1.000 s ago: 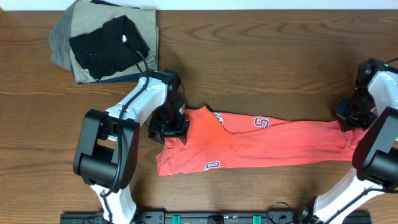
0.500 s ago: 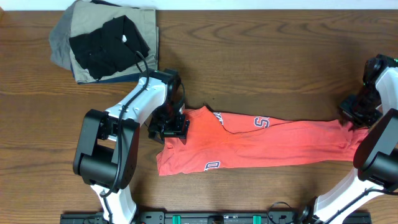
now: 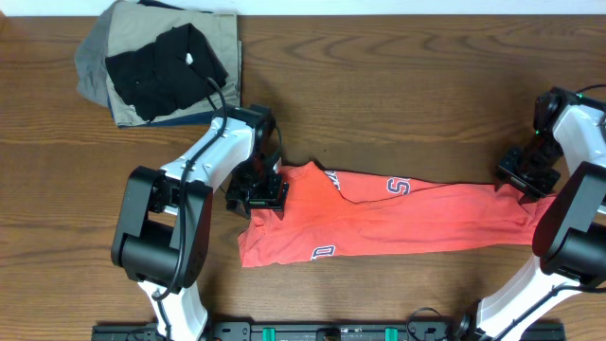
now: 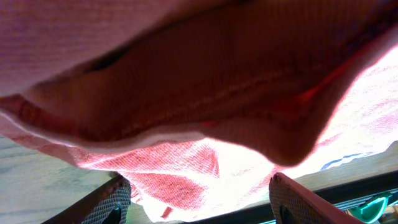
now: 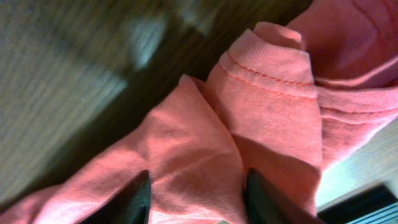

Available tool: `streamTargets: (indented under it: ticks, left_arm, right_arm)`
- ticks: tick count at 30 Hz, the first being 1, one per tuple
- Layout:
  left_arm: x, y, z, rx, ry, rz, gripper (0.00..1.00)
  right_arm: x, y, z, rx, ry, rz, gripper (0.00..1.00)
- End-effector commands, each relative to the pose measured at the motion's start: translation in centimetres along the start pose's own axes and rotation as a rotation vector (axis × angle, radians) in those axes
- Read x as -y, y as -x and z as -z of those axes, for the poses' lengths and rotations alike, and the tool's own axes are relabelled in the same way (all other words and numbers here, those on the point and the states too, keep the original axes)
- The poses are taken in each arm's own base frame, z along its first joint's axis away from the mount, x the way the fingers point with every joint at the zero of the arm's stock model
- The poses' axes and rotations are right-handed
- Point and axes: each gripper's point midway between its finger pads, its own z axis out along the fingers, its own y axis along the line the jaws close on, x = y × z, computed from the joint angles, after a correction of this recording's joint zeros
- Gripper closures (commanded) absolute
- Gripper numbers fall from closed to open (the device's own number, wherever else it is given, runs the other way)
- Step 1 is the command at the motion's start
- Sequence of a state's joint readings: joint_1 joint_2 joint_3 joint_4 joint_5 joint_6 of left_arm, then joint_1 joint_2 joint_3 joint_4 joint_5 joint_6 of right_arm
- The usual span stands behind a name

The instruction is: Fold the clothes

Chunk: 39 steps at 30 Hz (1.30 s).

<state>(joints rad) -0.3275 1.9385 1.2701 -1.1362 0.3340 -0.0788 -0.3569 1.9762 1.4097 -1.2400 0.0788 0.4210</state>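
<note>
The coral-red T-shirt lies folded into a long strip across the front middle of the wooden table, with white-outlined lettering on top. My left gripper rests on its upper left corner. In the left wrist view its jaws are wide apart with shirt cloth between them and draped close over the camera. My right gripper is at the shirt's right end. In the right wrist view its jaws are apart and straddle a bunched fold with a stitched hem.
A pile of folded garments, black on khaki and grey, sits at the back left. The bare wooden table stretches behind the shirt. A black rail runs along the front edge.
My right gripper shifted slightly to the right at the shirt's end, then came back left. The shirt's right end shifted a little left with it. The left gripper and the rest of the shirt have not moved.
</note>
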Motion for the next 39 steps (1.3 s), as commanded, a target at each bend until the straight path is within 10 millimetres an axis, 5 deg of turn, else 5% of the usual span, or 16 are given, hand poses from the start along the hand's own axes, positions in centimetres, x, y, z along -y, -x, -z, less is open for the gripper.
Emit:
streamTargets:
  ticks: [1, 3, 7, 14, 23, 31, 37, 38, 39]
  left_arm:
    - [-0.1, -0.2, -0.1, -0.004, 0.003, 0.003, 0.28]
    - [-0.1, -0.2, -0.1, -0.004, 0.003, 0.003, 0.28]
    - [-0.1, -0.2, -0.1, -0.004, 0.003, 0.003, 0.28]
    - [-0.2, -0.2, -0.1, -0.004, 0.006, 0.003, 0.28]
    - [-0.2, -0.1, -0.1, 0.0, 0.005, 0.003, 0.28]
    - [-0.2, -0.1, -0.1, -0.001, 0.005, 0.003, 0.28]
    - [-0.1, -0.9, 0.5, -0.023, 0.004, 0.01, 0.34]
    - [0.0, -1.2, 0.8, -0.024, 0.004, 0.011, 0.34]
    - [0.1, -1.3, 1.1, -0.017, 0.003, 0.009, 0.34]
  right_arm:
    - [0.3, -0.4, -0.3, -0.017, -0.026, 0.006, 0.67]
    - [0.6, -0.6, -0.3, -0.021, -0.039, 0.007, 0.68]
    - [0.7, -0.9, -0.3, -0.036, -0.046, 0.007, 0.99]
    - [2.7, -1.0, 0.1, -0.015, -0.143, -0.077, 0.99]
    - [5.4, 0.8, 4.4, 0.109, -0.083, -0.207, 0.99]
    - [6.1, 0.0, 5.9, 0.12, -0.032, -0.24, 0.98]
    - [6.0, -0.5, 5.8, 0.104, -0.042, -0.226, 0.82]
    - [6.0, -0.6, 5.8, 0.103, -0.043, -0.226, 0.71]
    - [6.0, -0.6, 5.8, 0.103, -0.044, -0.225, 0.27]
